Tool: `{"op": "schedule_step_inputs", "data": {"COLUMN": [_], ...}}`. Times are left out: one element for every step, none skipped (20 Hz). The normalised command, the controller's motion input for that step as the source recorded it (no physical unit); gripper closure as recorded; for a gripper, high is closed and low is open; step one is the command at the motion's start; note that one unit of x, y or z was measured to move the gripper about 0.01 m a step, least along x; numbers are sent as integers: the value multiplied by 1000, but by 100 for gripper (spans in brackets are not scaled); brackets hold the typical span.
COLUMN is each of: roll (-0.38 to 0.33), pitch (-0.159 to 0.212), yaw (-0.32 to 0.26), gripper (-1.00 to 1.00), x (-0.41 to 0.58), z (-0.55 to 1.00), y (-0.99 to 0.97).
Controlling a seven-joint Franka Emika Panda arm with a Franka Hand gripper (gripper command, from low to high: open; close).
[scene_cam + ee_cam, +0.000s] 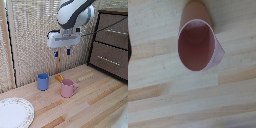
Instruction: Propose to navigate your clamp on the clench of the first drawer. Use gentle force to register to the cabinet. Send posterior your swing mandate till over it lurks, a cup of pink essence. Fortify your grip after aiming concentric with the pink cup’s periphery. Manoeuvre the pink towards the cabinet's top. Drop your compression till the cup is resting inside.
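Clamp (pixel 62 52) hovers jaws apart, empty, above pink cup (pixel 68 88), which stands mid-table, well off the edges. Risk: off-centre descent strikes rim, tipping cup

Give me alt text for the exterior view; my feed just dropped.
The gripper hangs open above a pink cup standing on a wooden table. A blue cup stands beside it toward the view's left, a white plate sits at the lower left corner, and a dark cabinet stands at right.
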Motion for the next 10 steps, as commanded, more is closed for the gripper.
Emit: {"op": "schedule_step_inputs", "data": {"roll": [-190, -111, -111, -86, -74, -60, -54, -51, -51, -64], "pitch": [-10, -89, -89, -60, -30, -14, -14, -28, -30, -29], "yaw": [96, 132, 132, 133, 125, 121, 109, 114, 116, 117], "gripper": [-100, -100, -100, -100, -100, -100, -100, -100, -100, -100], "x": [0, 63, 63, 14, 14, 0, 0, 0, 0, 0], "z": [451, 517, 517, 597, 671, 751, 834, 834, 834, 809], "y": [-237, -329, -329, -346, -340, -349, -360, -363, -360, -349]}}
